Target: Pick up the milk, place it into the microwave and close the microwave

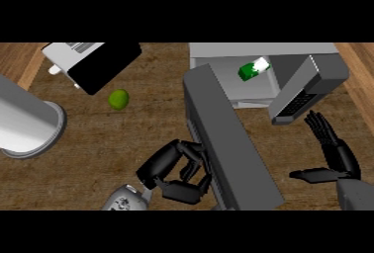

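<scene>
The green and white milk carton (253,69) stands inside the open microwave (241,94), on its pale floor near the back. The microwave's grey door (226,143) swings out toward me, running from the oven's left corner down to the lower edge. My left hand (171,170) is against the door's outer left face near its free end, fingers curled there. My right hand (332,153) stands open to the right of the microwave, fingers straight and pointing up, thumb out to the left, holding nothing.
A toaster (91,62) lies at the back left with a green lime (119,99) in front of it. A large grey cylinder pot (25,126) sits at the left edge. The microwave's control panel (306,89) juts out at right.
</scene>
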Available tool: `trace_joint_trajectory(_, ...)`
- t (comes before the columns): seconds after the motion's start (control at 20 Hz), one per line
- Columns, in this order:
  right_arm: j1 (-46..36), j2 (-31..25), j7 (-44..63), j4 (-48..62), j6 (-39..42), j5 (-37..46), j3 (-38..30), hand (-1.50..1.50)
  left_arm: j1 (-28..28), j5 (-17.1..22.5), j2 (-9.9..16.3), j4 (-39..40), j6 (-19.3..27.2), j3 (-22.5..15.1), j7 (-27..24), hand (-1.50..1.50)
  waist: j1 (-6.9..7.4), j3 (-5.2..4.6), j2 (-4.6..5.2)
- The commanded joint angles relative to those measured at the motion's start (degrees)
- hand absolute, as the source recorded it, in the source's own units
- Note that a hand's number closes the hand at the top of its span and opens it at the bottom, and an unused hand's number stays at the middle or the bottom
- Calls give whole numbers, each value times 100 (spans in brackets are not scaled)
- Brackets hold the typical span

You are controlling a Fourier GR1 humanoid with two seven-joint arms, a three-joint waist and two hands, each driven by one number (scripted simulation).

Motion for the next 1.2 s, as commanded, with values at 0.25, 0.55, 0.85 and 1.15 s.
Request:
trace_joint_trajectory(0.25, 526, -219, -287, -1241, 1251, -474, 361, -150, -755, 187, -10, 1963, 1766, -947, -1264, 150, -198, -13, 34)
trace_joint_trajectory(0.55, 760, -444, 233, -2095, 1680, -1136, 460, -150, -1056, 1046, -10, 2447, 2513, -1579, -1706, 150, -363, -21, 41)
trace_joint_trajectory(0.85, 695, -593, 845, -2997, 1688, -1636, 616, -150, -1597, 1827, -9, 3025, 2706, -1994, -1694, 150, -569, -29, 81)
trace_joint_trajectory(1.15, 701, -741, 1479, -3547, 1928, -2134, 832, -150, -1916, 2670, -9, 2794, 3212, -2180, -1930, 150, -817, -39, 130)
